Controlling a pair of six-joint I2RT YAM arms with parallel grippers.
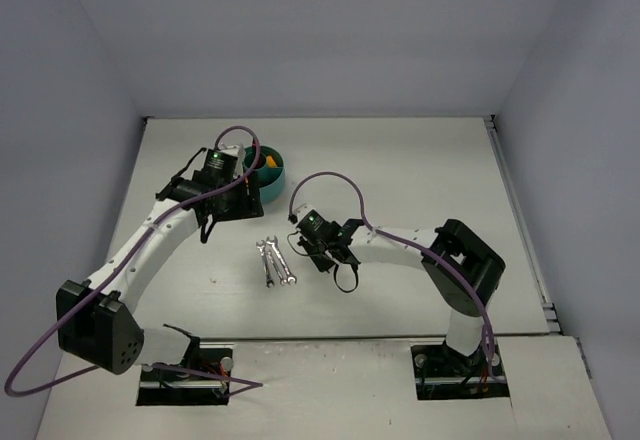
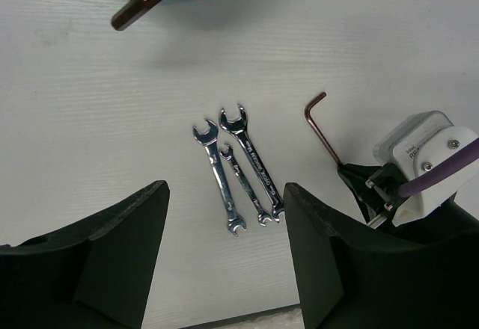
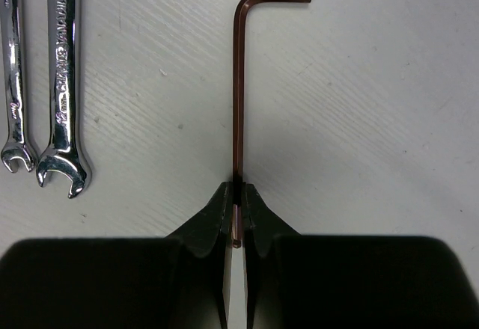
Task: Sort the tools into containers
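My right gripper (image 3: 238, 194) is shut on the long leg of a dark L-shaped hex key (image 3: 238, 97), which lies flat at table height with its short leg pointing right. The hex key (image 2: 322, 123) and the right gripper (image 2: 374, 187) also show in the left wrist view. Three silver wrenches (image 2: 239, 168) lie side by side on the table, left of the hex key. My left gripper (image 2: 224, 187) is open and empty, held above the table between the wrenches and the teal organiser (image 1: 272, 168). The organiser holds something orange-yellow (image 1: 270, 163). A dark tool tip (image 2: 142, 6) sticks out over its rim.
The white table (image 1: 420, 170) is walled at the back and both sides. The left arm (image 1: 150, 240) reaches from the near left up to the organiser. The right arm (image 1: 420, 250) stretches leftward across the middle. A purple cable (image 1: 325, 182) loops above the right wrist.
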